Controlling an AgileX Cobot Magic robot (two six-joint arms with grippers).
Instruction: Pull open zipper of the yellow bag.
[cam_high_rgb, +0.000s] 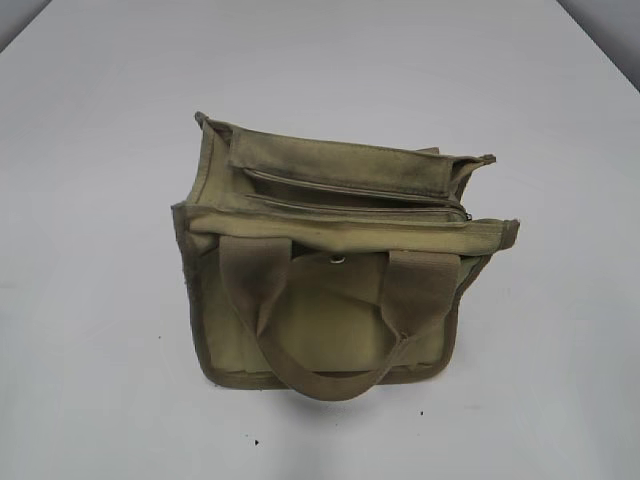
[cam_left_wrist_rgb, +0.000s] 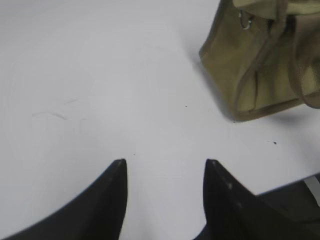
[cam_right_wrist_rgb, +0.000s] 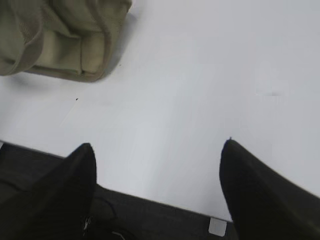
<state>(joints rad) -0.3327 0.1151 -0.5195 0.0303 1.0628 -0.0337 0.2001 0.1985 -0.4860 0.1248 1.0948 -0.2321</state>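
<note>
Left gripper (cam_left_wrist_rgb: 165, 167): jaws spread to a moderate gap, nothing between them, both dark fingers (cam_left_wrist_rgb: 112, 200) hanging over bare white table (cam_left_wrist_rgb: 100, 90) without visible contact. From this gripper the bag (cam_left_wrist_rgb: 260, 65) sits ahead and to the right, well apart from the fingertips; its near bottom corner with darker binding faces the wrist camera, and a small metal ring (cam_left_wrist_rgb: 245, 22) shows near its upper edge. A few dark specks lie on the table between gripper and bag. Right gripper (cam_right_wrist_rgb: 157, 145): jaws spread wide, wider than the left, empty, touching nothing; fingers (cam_right_wrist_rgb: 255, 185) hang over the table's near edge. From this gripper the bag (cam_right_wrist_rgb: 60, 35) is ahead and to the left, well apart. Neither gripper appears in the exterior view. Bag (cam_high_rgb: 330, 270) there: standing upright at table centre, front pocket toward the camera, handle (cam_high_rgb: 330, 375) drooped forward over the pocket, snap (cam_high_rgb: 337, 261) visible above it. Zipper (cam_high_rgb: 355, 208) runs left to right along the top panel, looks open; its pull (cam_high_rgb: 466, 216) seems to sit at the right end, too small to be sure. Surface: plain white tabletop (cam_high_rgb: 100, 350), matte, faint scuffs and specks. Room: a dark strip below the table edge (cam_right_wrist_rgb: 150, 215) in the right wrist view; grey corners beyond the far table edge, details unreadable.
</note>
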